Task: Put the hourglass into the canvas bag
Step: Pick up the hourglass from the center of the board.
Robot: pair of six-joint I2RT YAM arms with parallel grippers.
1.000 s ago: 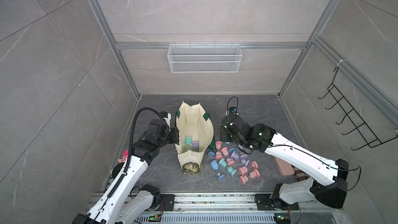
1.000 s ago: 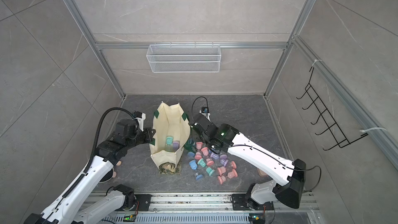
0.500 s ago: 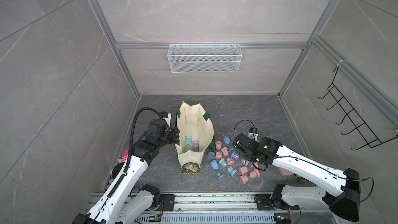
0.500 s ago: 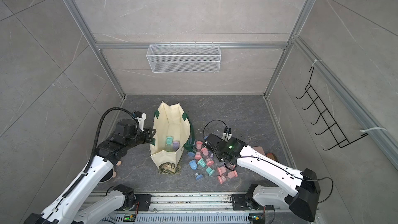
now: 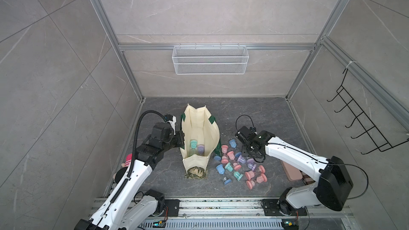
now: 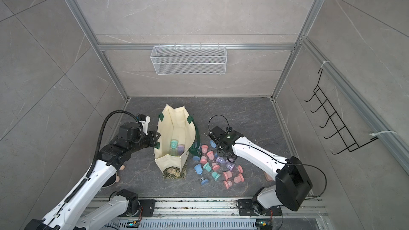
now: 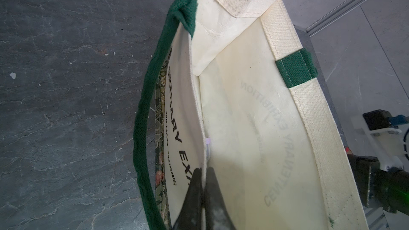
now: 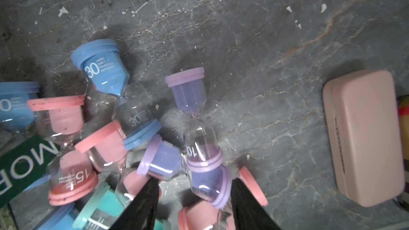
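The cream canvas bag (image 5: 200,127) (image 6: 174,125) stands open on the floor with dark green straps. My left gripper (image 7: 204,169) (image 5: 180,139) is shut on its near side wall at the rim. A teal hourglass (image 5: 193,144) and a purple hourglass (image 5: 200,148) stand inside. To the right of the bag lies a pile of several hourglasses (image 5: 239,164) (image 6: 218,167), pink, blue, teal and purple. My right gripper (image 8: 194,181) (image 5: 254,153) hangs open low over the pile. Its jaws stand either side of a lying purple hourglass (image 8: 210,184).
A flat pink case (image 8: 363,136) (image 5: 292,171) lies right of the pile, partly under my right arm. The bag's green tag (image 8: 24,167) lies at the pile's edge. A wire basket (image 5: 210,59) hangs on the back wall, a hook rack (image 5: 363,125) on the right wall.
My right arm has swung from beside the bag over to the hourglass pile and come down onto it. The left arm and the bag have stayed still.
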